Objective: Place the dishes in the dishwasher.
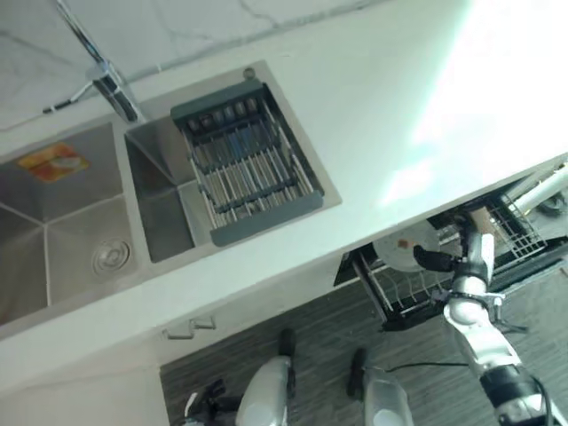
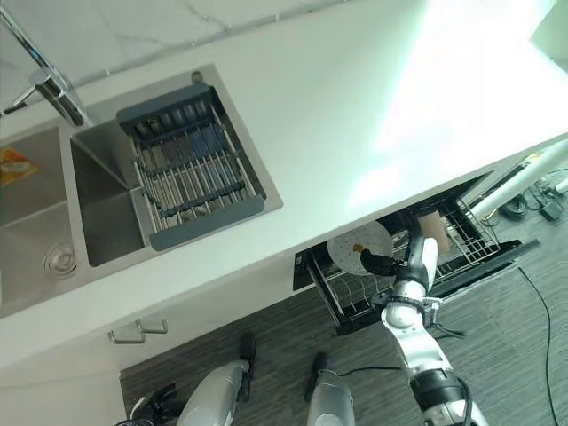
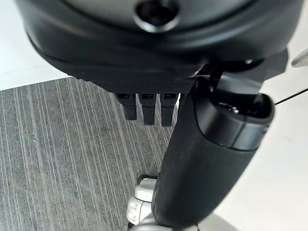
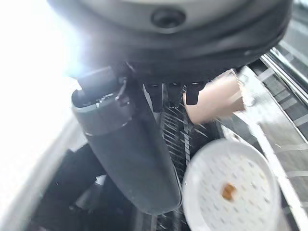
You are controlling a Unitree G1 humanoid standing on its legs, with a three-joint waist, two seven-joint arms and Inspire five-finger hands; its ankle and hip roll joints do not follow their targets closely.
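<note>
Right hand (image 2: 390, 264) with relaxed fingers, grasping nothing, beside round white plate (image 2: 358, 245) in pulled-out wire dishwasher rack (image 2: 461, 232) under white bench (image 2: 355, 115), left hand (image 3: 202, 159) relaxed above grey floor (image 3: 62, 154).

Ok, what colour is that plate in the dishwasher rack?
White with a small orange mark; the plate shows best in the right wrist view.

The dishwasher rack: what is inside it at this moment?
In the dishwasher rack stand a white plate and a beige cup. The right hand is at the plate. The counter covers the rack's rear.
</note>
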